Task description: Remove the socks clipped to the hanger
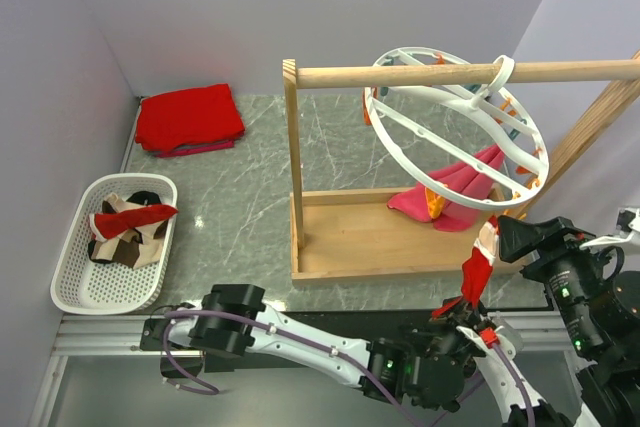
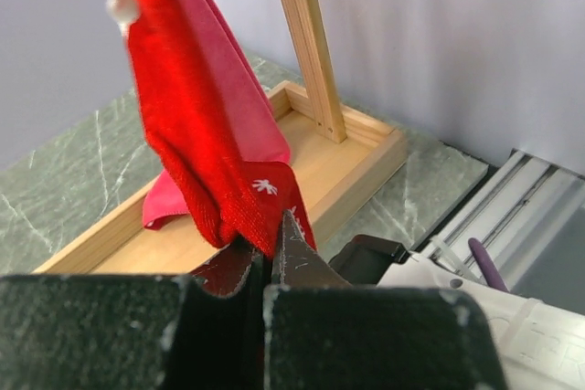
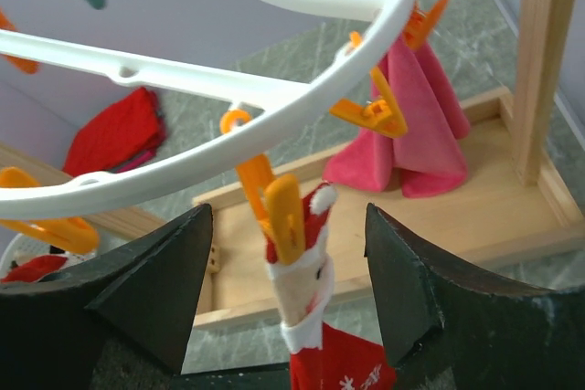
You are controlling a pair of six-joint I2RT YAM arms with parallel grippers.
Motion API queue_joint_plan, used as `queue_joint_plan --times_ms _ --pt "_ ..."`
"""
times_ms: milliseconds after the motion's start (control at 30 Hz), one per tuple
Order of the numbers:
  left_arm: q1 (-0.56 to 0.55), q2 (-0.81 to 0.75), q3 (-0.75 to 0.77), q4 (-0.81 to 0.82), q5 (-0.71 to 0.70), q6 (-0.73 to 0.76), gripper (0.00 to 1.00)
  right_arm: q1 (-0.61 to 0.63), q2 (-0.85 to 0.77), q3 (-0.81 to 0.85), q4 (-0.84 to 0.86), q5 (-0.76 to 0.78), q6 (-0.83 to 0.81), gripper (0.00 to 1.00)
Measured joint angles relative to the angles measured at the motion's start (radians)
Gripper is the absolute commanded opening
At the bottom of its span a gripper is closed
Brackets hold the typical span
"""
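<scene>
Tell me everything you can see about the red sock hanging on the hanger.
The red sock is limp knit fabric with a white cuff, a cream band and a small white snowflake near the toe. An orange peg on the white hanger clips its cuff. It hangs down, its toe end pinched in the shut left gripper.

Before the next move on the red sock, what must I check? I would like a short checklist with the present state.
1. Left gripper shut on lower end of red sock: ok.
2. Right gripper open, one finger on each side of the orange peg: ok.
3. Peg released from the sock's cuff: not ok, it is clipped.
4. Hanger hooked over the rail: ok.
5. Basket has room for the sock: ok.
</scene>
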Motion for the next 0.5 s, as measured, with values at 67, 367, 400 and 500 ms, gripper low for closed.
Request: queue_joint_plan --times_ms 67,367,400,500 --pt "0.0 0.025 0.017 0.014 -0.007 0.045 0.01 0.0 0.005 -0.008 -0.018 0.019 0.0 0.74" --pt "0.002 0.088 0.086 0.031 -0.013 0.132 0.01 0.0 0.028 -0.043 -0.035 0.06 -0.001 0.74" --pt "0.002 0.09 0.09 0.032 -0.013 0.137 0.01 0.0 0.031 -0.044 -0.034 0.056 -0.001 0.74" --pt "0.003 0.091 0.101 0.033 -0.01 0.144 0.01 0.0 0.042 -0.046 -0.033 0.044 -0.003 0.73"
